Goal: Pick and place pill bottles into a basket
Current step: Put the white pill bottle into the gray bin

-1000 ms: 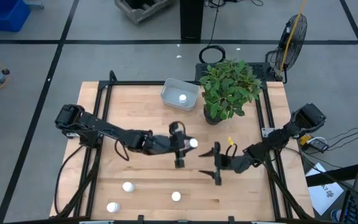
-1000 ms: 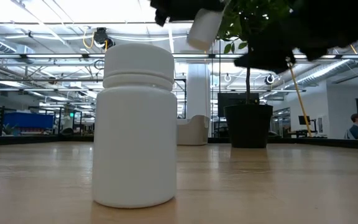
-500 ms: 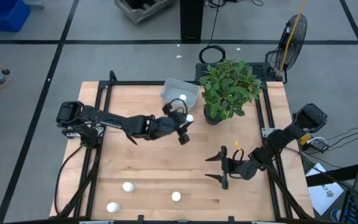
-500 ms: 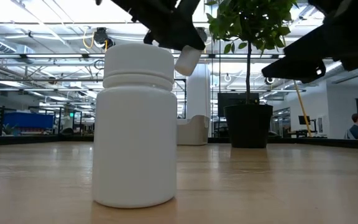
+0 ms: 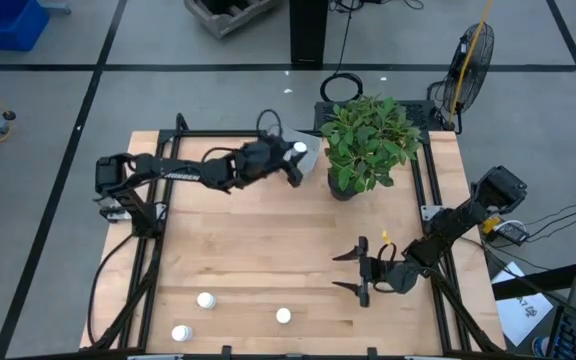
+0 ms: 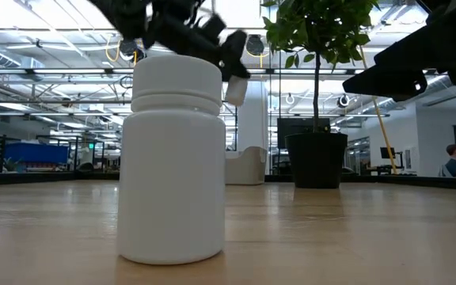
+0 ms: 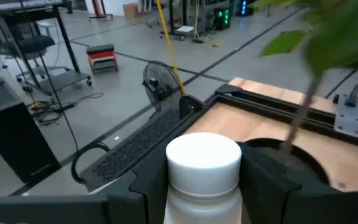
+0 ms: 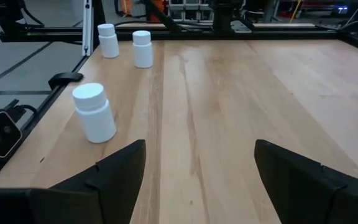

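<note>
My left gripper is shut on a white pill bottle and holds it above the pale basket, which the gripper mostly hides, next to the potted plant. The held bottle also shows in the left wrist view and, tilted, in the low view. My right gripper is open and empty over the table's right middle. Three more bottles stand upright on their bases near the front edge. The right wrist view shows them too. My left gripper pinches the bottle's body just below the cap between its two fingers, one on each side. The fingers reach out toward the plant. The bottle is lifted clear, cap end free, tilted over the basket.
A leafy potted plant stands at the far right beside the basket, close to my left gripper. A black frame runs around the table. Bare wood lies between my right gripper and the front bottles.
My left gripper has carried the bottle from the table's middle toward the far edge, ending over the basket, still shut on it. My right gripper has drawn back a little toward the near right, staying open.
</note>
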